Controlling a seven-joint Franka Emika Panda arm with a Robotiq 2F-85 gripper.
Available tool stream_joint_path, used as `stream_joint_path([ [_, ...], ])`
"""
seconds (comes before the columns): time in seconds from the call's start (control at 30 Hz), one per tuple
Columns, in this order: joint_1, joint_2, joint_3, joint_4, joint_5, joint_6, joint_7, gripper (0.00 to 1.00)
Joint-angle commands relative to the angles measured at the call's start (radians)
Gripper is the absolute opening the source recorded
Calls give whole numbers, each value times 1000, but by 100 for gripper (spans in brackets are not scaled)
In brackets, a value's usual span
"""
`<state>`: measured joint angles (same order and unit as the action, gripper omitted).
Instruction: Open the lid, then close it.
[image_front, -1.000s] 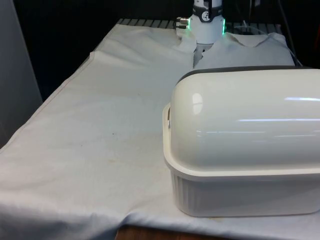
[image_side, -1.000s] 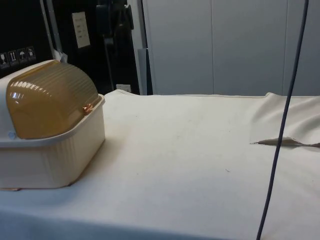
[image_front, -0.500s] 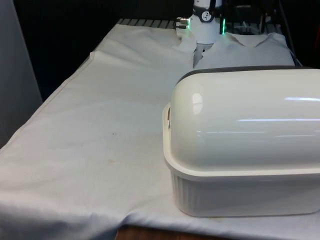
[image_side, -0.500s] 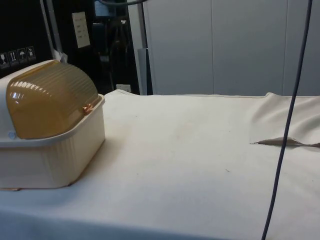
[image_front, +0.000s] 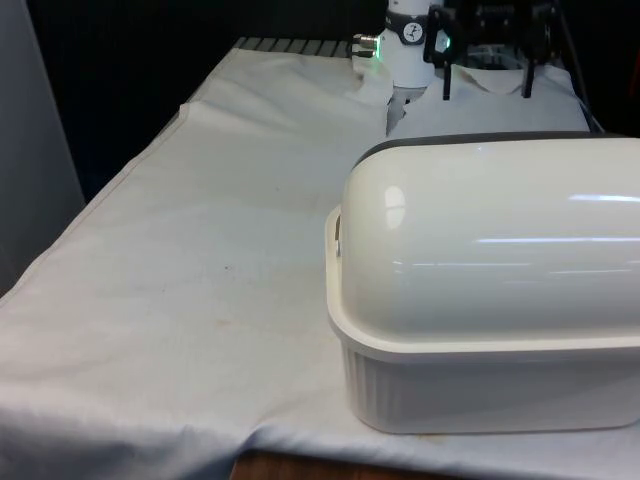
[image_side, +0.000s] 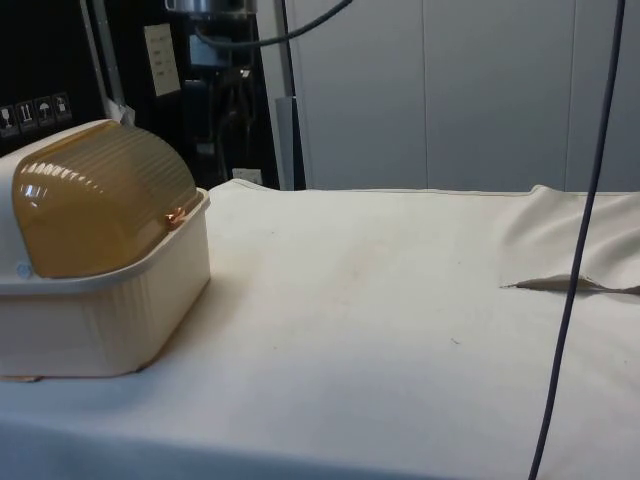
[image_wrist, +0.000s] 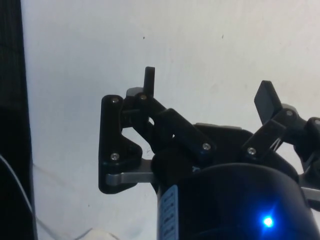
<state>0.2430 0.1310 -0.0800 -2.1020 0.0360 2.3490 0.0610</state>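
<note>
White cloth table (image_front: 200, 250), ribbed cream bread box (image_side: 110, 320) w/ rounded amber lid (image_side: 100, 200) shut, gripper (image_front: 487, 85) spread wide.

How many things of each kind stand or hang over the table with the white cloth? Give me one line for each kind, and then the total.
Bread box, cream base, lid down: 1
Gripper, black, jaws apart, hanging above the far end of the table: 1
White cloth covering the table: 1
Total: 3
</note>
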Motion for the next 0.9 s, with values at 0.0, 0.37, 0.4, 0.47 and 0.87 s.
stream_joint_path([
  [0.0,0,6,-1,-7,-3,25,2,100],
  [0.37,-1,45,0,-17,-2,100,-4,100],
  [0.4,0,48,0,-16,-2,107,-5,100],
  [0.47,-1,51,0,-15,0,104,-7,100],
  [0.87,3,97,10,-16,-3,215,-31,100],
])
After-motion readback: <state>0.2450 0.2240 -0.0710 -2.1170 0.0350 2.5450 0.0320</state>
